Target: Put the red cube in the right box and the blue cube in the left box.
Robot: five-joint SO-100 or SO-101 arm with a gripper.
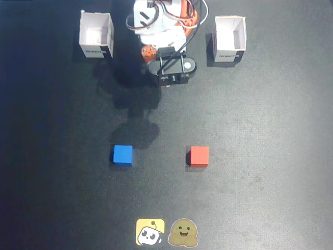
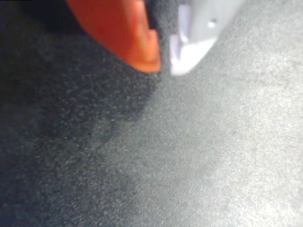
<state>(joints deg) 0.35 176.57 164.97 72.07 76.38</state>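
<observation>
1. I see the arm (image 1: pixel 161 31) folded back at 12 o'clock of the fixed view, between the two white boxes: left box (image 1: pixel 97 35), right box (image 1: pixel 229 39).
2. Gripper (image 2: pixel 164 66) in the wrist view: orange finger (image 2: pixel 123 33) and white finger (image 2: pixel 199 33) with tips nearly touching, nothing between them. I read it as clenched and empty, though the close view is blurry.
3. Blue cube (image 1: pixel 123 154) rests on the dark mat (image 1: pixel 260 182) at 7 o'clock of centre.
4. Red cube (image 1: pixel 199 155) at 5 o'clock, well apart from the blue one.
5. Two stickers (image 1: pixel 161 232) at 6 o'clock edge.
</observation>
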